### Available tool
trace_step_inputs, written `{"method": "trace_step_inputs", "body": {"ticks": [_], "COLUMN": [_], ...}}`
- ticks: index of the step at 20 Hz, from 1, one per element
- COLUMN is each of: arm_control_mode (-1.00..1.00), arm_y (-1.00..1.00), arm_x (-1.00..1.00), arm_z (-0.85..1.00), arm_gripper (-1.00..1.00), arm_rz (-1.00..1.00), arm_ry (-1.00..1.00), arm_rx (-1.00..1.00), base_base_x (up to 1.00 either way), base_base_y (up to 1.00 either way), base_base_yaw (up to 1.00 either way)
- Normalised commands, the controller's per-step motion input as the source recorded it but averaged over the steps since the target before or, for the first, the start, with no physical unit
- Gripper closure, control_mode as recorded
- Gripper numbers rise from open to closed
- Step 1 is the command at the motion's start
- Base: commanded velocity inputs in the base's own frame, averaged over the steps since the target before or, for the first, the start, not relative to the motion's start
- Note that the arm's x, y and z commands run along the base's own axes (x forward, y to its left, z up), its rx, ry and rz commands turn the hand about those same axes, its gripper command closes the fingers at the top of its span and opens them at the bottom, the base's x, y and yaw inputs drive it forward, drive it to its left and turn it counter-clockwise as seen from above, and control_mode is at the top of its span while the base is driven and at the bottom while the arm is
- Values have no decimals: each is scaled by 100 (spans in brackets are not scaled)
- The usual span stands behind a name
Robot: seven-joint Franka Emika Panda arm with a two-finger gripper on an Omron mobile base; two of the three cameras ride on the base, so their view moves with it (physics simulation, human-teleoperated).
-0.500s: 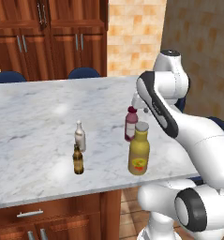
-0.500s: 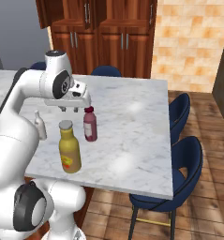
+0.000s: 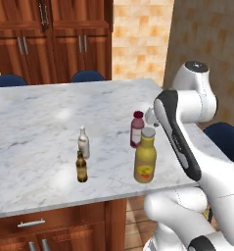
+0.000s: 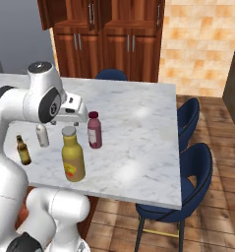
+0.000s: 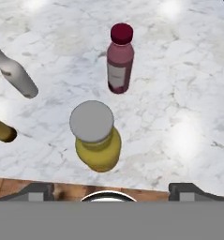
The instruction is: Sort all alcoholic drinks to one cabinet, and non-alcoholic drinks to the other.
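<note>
Bottles stood grouped near the table's (image 3: 40, 127) front edge, none yet sorted. The hand (image 5: 111, 190), fingers spread wide and empty, hovered above the yellow bottle (image 5: 97, 139). Best come down on its near side and close below its grey cap, clear of the maroon bottle (image 5: 119, 60) just beyond.

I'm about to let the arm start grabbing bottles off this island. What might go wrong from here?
1. The yellow bottle stands close to the counter edge; a nudge from the open hand hovering above could tip it off.
2. The maroon bottle stands just behind it, so a reach for either may knock the other.
3. The amber bottle and whitish bottle stand close together; grabbing one may topple its neighbour.
</note>
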Motion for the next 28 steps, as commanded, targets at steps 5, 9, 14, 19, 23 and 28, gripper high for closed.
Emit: {"method": "trace_step_inputs", "body": {"ticks": [5, 9, 14, 19, 23, 28], "arm_control_mode": [-100, -100, -100, -100, -100, -100], "arm_y": [0, 3, 32, 33, 11, 0], "arm_x": [-63, -11, 0, 0, 2, 17], "arm_z": [-24, -15, -27, -31, -21, -9], "arm_gripper": [-100, -100, -100, -100, -100, -100], "arm_rz": [0, 0, 0, 0, 0, -4], "arm_ry": [-5, 0, 2, 0, 0, 0], "arm_rx": [0, 0, 0, -1, 0, 0], "base_base_x": [0, 0, 0, 0, 0, 0], "base_base_y": [0, 0, 0, 0, 0, 0], "base_base_yaw": [0, 0, 0, 0, 0, 0]}}
